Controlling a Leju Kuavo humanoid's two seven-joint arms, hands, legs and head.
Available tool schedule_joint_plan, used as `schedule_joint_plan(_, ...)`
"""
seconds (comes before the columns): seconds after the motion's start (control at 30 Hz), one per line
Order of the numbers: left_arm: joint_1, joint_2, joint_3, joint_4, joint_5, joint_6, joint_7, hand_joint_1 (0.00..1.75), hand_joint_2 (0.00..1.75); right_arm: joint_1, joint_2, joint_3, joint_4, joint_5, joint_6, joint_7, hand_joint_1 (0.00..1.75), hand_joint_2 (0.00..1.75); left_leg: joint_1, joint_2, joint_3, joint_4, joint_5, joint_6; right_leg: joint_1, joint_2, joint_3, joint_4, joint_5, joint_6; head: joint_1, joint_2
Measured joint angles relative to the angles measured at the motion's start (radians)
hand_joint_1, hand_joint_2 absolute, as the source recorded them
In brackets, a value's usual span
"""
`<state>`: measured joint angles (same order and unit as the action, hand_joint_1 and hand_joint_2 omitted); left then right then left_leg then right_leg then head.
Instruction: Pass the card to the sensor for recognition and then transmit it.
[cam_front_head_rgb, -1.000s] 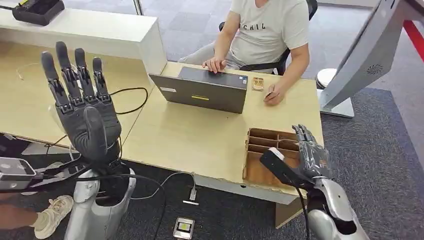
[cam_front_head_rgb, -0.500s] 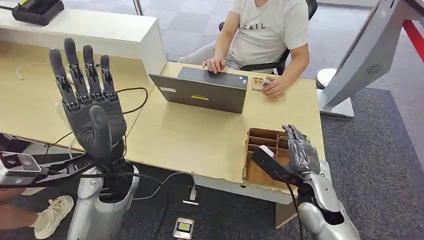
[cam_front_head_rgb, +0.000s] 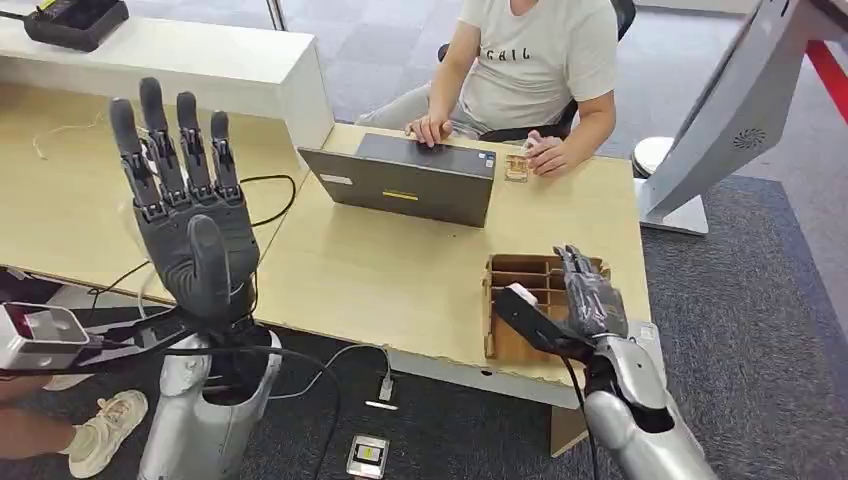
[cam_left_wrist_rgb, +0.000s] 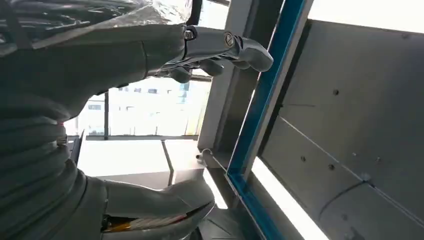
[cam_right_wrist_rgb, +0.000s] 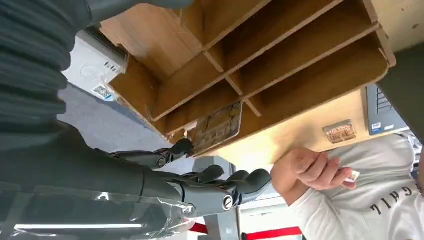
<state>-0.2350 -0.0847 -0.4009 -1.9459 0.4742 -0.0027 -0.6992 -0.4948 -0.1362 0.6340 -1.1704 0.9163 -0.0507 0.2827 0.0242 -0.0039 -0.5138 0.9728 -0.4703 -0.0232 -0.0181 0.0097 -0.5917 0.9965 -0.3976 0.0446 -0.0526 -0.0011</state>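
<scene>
Right robot hand (cam_front_head_rgb: 592, 300) hung over the near right part of the wooden rack (cam_front_head_rgb: 515, 300), fingers apart and gripping nothing. In the right wrist view, the fingertips (cam_right_wrist_rgb: 182, 146) lay just beside a brown card (cam_right_wrist_rgb: 216, 127) lodged in one of the rack's compartments; contact could not be confirmed. The card lay just ahead of the fingers, toward the rack's edge, its long axis roughly along the divider. The right robot hand was by far the nearer one. Left robot hand (cam_front_head_rgb: 185, 215) stood raised, palm flat and fingers spread, holding nothing, well apart from the rack. The rack sat on the table (cam_front_head_rgb: 400, 270). Across the table a person (cam_front_head_rgb: 535, 60) pinched a small item beside a laptop (cam_front_head_rgb: 410, 180). The card's print was illegible. No sensor could be identified with certainty.
</scene>
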Motion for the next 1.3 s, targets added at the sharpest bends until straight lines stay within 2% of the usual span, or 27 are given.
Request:
schedule_joint_plan(0.77,0.0,-0.004,0.002,0.002,-0.014,0.018,0.0,0.0,1.75,-0.018,-0.015,-0.003,0.014,0.026,-0.042,0.045,0.0,1.75,0.0,0.0,0.0,0.0,0.0,0.0,0.0,0.0,0.0,0.0,0.0,0.0,0.0,0.0)
schedule_joint_plan(0.8,0.004,-0.004,0.004,0.002,-0.018,0.021,0.0,0.0,1.75,-0.018,-0.029,-0.016,-0.005,0.052,-0.06,0.07,0.0,1.75,0.0,0.0,0.0,0.0,0.0,0.0,0.0,0.0,0.0,0.0,0.0,0.0,0.0,0.0)
schedule_joint_plan(0.87,0.02,-0.003,0.007,0.001,-0.015,0.021,0.0,0.0,1.75,-0.018,-0.094,-0.056,-0.11,0.106,-0.038,0.136,0.0,1.75,-0.001,0.0,0.0,0.0,0.0,0.0,-0.001,0.0,0.0,0.0,0.0,0.0,0.0,0.0)
schedule_joint_plan(0.93,0.022,-0.003,0.008,0.001,-0.01,0.021,0.0,0.0,1.75,-0.016,-0.108,-0.064,-0.134,0.111,-0.034,0.145,0.0,1.75,-0.001,0.0,0.0,0.0,0.0,0.0,-0.001,0.0,0.0,0.0,0.0,0.0,0.0,0.0)
schedule_joint_plan(1.1,0.021,-0.002,0.009,0.001,0.002,0.032,0.0,0.0,1.75,-0.004,-0.131,-0.076,-0.178,0.113,-0.031,0.146,0.0,1.75,-0.001,0.0,0.0,0.0,0.0,0.0,-0.001,0.0,0.0,0.0,0.0,0.0,0.0,0.0)
schedule_joint_plan(1.3,0.018,0.0,0.005,0.002,0.014,0.037,0.0,0.0,1.75,-0.001,-0.128,-0.072,-0.179,0.102,-0.018,0.117,0.0,1.75,0.0,0.0,0.0,0.0,0.0,0.0,0.0,0.0,0.0,0.0,0.0,0.0,0.0,0.0)
